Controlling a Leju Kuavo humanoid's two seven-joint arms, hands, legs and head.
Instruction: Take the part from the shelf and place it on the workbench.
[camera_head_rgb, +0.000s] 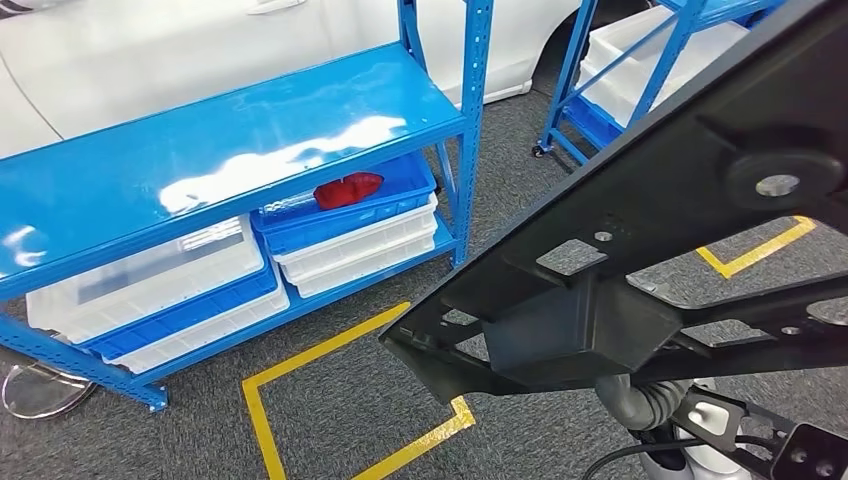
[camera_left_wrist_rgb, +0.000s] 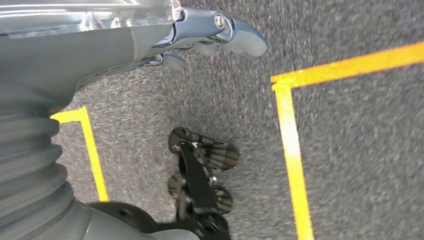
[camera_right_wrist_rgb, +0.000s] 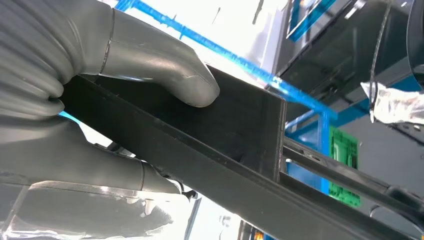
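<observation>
Part (camera_head_rgb: 640, 250): a large black frame-like plastic component, gripped by the right hand (camera_right_wrist_rgb: 100, 115), thumb over one edge of its boxed section and fingers underneath. It is carried clear of the blue shelf (camera_head_rgb: 230, 150) and spans the right of the head view above the grey carpet. The left hand (camera_left_wrist_rgb: 210, 37) hangs over the floor with fingers loosely extended, holding nothing. Yellow floor tape (camera_head_rgb: 330, 400) lies below, and a red item (camera_head_rgb: 347, 189) sits in a blue bin (camera_head_rgb: 345, 215) under the shelf top. Assessment: pickup is complete and transport is under way. The next move calls for locating the bench and setting the part down level.
</observation>
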